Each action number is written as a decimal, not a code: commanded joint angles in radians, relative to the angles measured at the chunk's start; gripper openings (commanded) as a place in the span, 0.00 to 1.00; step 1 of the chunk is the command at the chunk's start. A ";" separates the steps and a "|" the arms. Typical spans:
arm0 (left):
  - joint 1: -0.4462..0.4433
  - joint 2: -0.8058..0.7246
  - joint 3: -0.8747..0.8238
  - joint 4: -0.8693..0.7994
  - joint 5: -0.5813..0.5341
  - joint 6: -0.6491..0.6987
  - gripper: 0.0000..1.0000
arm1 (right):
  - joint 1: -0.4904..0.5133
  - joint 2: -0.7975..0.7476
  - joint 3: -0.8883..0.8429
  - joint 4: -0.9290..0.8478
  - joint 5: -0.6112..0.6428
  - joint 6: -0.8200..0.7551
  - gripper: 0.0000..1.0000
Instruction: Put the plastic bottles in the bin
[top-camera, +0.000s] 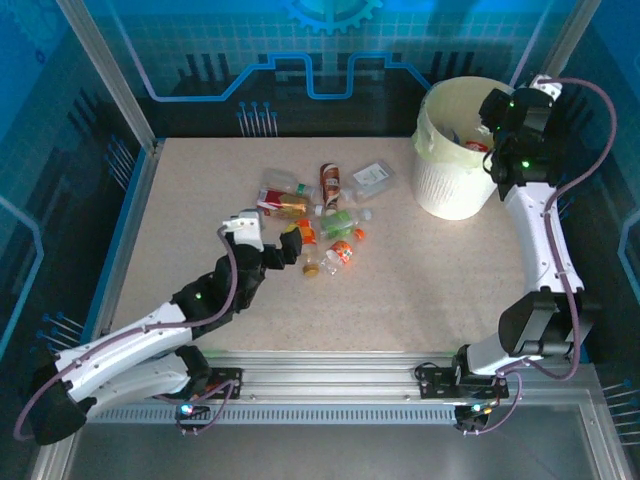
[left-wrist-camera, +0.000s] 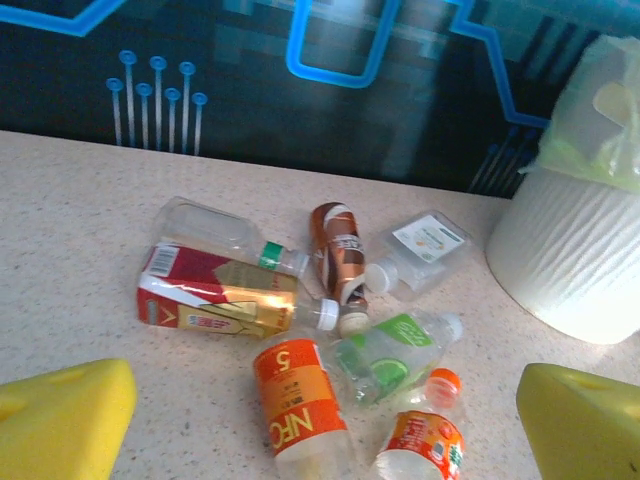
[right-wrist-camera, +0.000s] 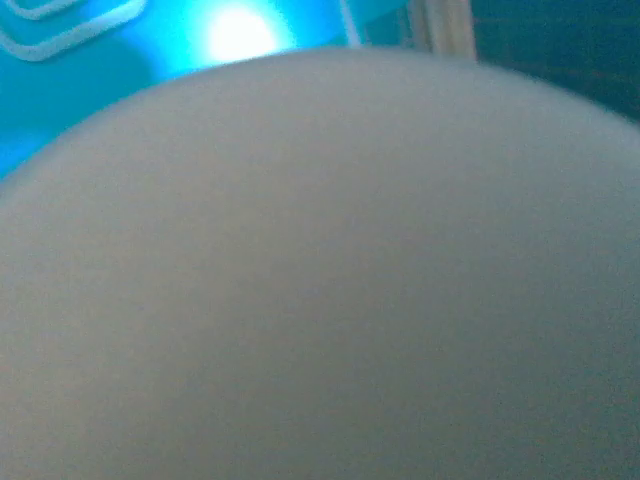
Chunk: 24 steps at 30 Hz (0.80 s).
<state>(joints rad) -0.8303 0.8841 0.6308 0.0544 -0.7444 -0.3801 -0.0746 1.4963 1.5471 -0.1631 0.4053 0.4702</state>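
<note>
Left gripper (top-camera: 268, 240) is being held well above the bench (top-camera: 200, 190), at the near-left edge of the pile, its jaws spread wide with nothing between them. The plastic bottles (top-camera: 320, 225) are being seen in a loose cluster mid-bench, about seven counted, all on their sides, some crushed. Red-labelled bottle (left-wrist-camera: 215, 300) is being noted with gold print too small to be read, and a clear bottle with a green neck ring (left-wrist-camera: 215, 228) is lying just behind it. "NFC" and "5" are being read on the orange bottle (left-wrist-camera: 300, 400). Brown bottle (left-wrist-camera: 338, 250), green lime-label bottle (left-wrist-camera: 390, 355) and small orange bottle (left-wrist-camera: 422, 448) are being logged with no legible text. The white label on the flat clear bottle (left-wrist-camera: 428, 242) is too small to be read. The bin (top-camera: 450, 190) is standing at the far right, close beside the pile. Red and white items are being glimpsed inside it, so the task is being judged partly done, with the whole pile left. Right gripper (top-camera: 495, 120) is being held over the bin's right rim, and whether its jaws are wide, narrow or holding something cannot be told.
</note>
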 joint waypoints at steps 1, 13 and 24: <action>0.018 -0.053 -0.040 -0.023 -0.069 -0.083 0.99 | -0.028 0.000 -0.035 0.079 0.128 -0.017 0.40; 0.078 -0.103 -0.071 -0.193 -0.055 -0.253 0.99 | -0.059 0.164 0.159 -0.162 0.135 -0.079 0.78; 0.109 -0.084 -0.071 -0.218 -0.022 -0.303 0.99 | -0.056 0.181 0.242 -0.245 0.091 -0.081 0.87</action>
<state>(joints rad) -0.7334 0.7933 0.5694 -0.1459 -0.7776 -0.6525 -0.1219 1.6890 1.7607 -0.3748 0.5152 0.3981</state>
